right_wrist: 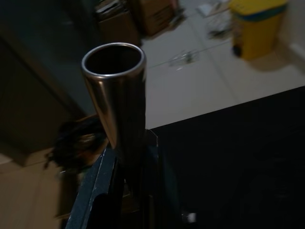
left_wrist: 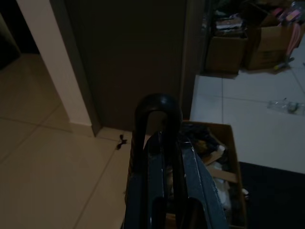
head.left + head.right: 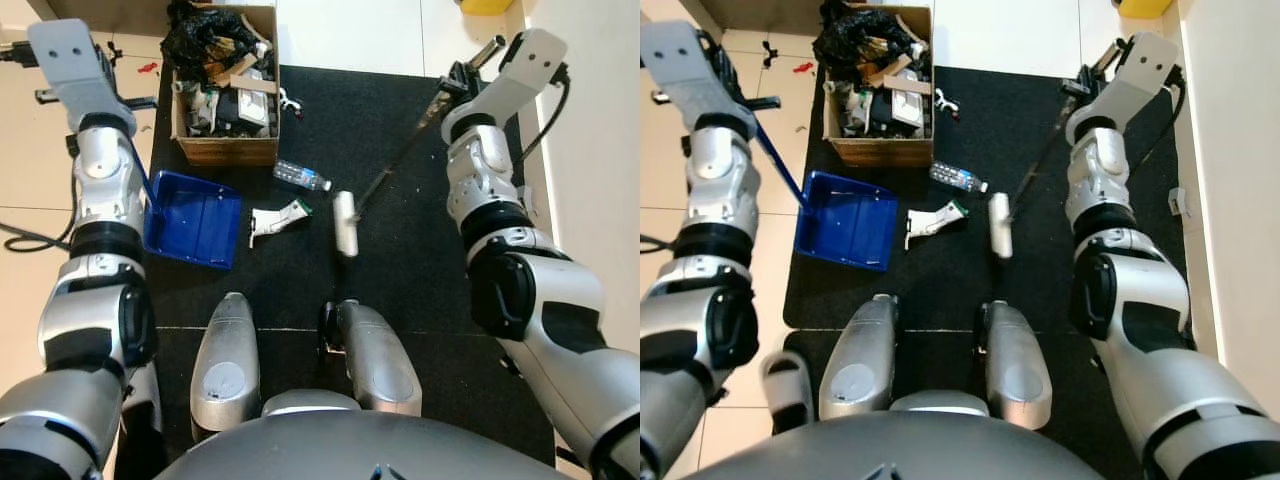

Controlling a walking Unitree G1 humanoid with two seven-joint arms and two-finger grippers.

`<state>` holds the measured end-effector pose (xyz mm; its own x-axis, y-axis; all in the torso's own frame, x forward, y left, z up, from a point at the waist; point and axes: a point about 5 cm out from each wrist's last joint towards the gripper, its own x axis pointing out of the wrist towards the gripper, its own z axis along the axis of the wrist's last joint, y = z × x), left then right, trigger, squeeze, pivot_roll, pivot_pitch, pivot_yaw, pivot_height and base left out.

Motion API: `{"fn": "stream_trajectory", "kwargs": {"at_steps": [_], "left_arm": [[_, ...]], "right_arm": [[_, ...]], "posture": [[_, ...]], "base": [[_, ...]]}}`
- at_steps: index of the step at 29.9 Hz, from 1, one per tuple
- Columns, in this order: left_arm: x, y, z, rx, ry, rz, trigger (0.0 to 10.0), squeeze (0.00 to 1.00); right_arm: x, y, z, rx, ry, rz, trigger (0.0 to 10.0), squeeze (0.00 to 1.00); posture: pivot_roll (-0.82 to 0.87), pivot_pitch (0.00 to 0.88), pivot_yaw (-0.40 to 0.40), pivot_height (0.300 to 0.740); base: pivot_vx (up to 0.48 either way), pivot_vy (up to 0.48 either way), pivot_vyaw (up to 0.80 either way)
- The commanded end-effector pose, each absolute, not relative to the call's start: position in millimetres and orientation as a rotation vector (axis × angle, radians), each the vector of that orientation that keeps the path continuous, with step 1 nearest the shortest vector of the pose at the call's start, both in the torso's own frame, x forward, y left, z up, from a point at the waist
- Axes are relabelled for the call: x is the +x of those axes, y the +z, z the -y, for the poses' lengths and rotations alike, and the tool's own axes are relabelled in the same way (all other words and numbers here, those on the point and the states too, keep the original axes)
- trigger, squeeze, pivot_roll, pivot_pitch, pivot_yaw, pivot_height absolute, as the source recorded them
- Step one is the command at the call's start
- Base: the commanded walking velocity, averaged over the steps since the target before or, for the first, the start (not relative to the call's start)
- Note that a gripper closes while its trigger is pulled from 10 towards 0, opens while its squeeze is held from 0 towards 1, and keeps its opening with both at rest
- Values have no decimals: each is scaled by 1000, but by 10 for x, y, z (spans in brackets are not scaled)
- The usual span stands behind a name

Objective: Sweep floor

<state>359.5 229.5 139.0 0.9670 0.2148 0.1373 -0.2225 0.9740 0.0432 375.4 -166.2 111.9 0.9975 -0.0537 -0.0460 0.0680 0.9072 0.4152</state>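
A blue dustpan [image 3: 195, 218] rests on the left edge of the black mat [image 3: 400, 280]. Its long blue handle [image 3: 780, 165] rises to my left gripper [image 2: 164, 138], which is shut around the handle's looped top. The white broom head [image 3: 345, 222] lies on the mat's middle, and its metal pole [image 3: 400, 160] slants up to the right. My right gripper [image 1: 126, 157] is shut on that pole just below its open end [image 1: 113, 59]. Between pan and broom head lie a torn white carton [image 3: 278, 218] and a clear plastic bottle [image 3: 302, 176].
A cardboard box [image 3: 225, 85] stuffed with rubbish stands at the mat's far left corner. Small scraps [image 3: 805, 68] dot the tiles beside it. A yellow bin [image 1: 257, 24] sits far right, next to a wall [image 3: 600, 150]. My own knees [image 3: 225, 360] fill the near mat.
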Motion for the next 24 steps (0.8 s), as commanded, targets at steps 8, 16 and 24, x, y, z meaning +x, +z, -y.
{"fn": "stream_trajectory", "kwargs": {"at_steps": [8, 16, 24], "left_arm": [[3673, 1340, -2177, -136, 235, 107, 10000, 0], [3672, 1404, -2296, -228, 280, 135, 10000, 0], [3668, 1359, -2161, -326, 258, 136, 10000, 0]], "right_arm": [[3809, 1184, 1566, 466, -28, -40, 10000, 0], [3817, 1189, 1529, 474, -18, -45, 10000, 0], [3802, 1139, 1413, 567, -23, -67, 10000, 0]], "posture": [[144, 150, -120, 740], [150, 146, -123, 740], [158, 139, -123, 740]], "base": [[0, 0, 0], [0, 0, 0], [0, 0, 0]]}}
